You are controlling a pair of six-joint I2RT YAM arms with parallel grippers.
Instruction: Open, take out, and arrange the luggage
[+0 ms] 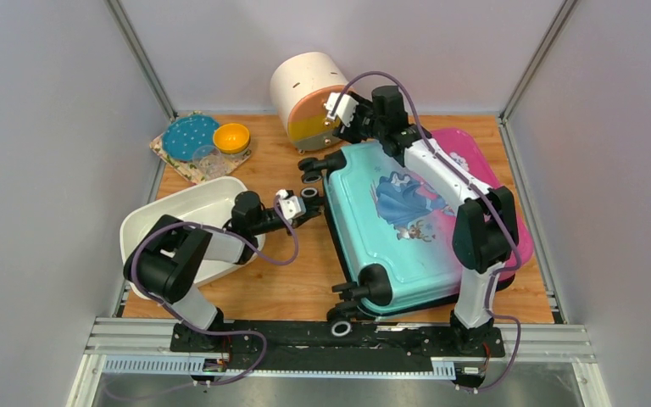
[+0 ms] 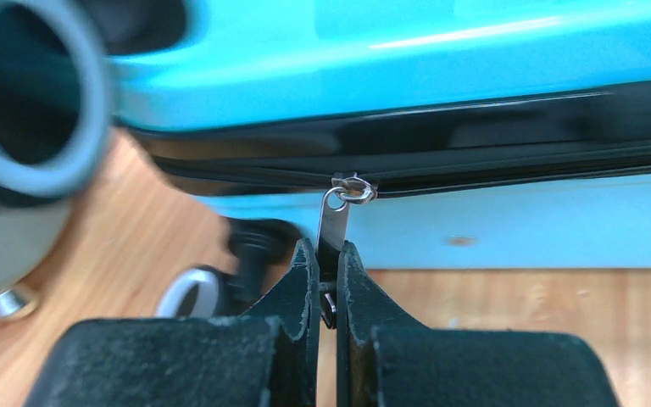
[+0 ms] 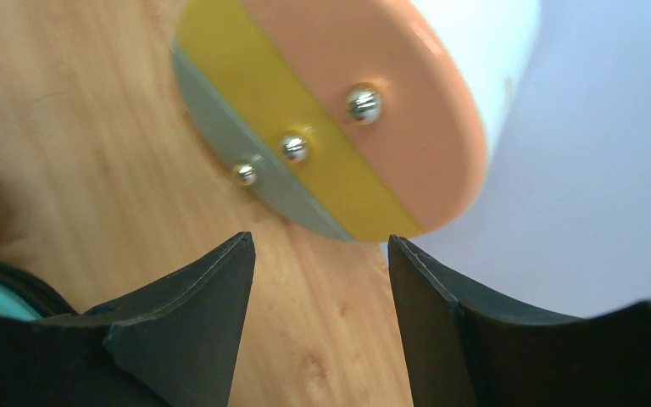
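**Left tool on zipper pull; right tool free by cabinet**

Luggage (image 1: 407, 229): lies flat on the wooden surface (image 1: 280, 280), right of centre, printed teal shell facing up, pink end toward the far right corner. Wheels (image 1: 371, 287) point to the left side. The two shells are together.

Left tool (image 2: 328, 263): at the luggage's left edge, fingers pressed together, pinching the metal zipper pull (image 2: 332, 222). The pull hangs from its slider on the black zipper band between the two teal shells. Tool sits some way above the surface.

Right tool (image 3: 320, 242): at the far end of the luggage, fingers spread, nothing between them. Below it is bare wood; just beyond is the round cabinet (image 3: 339, 110), standing upright, drawer fronts with three metal knobs facing the tool. No contact seen.

White basin (image 1: 178, 212): left side, beside the left arm.
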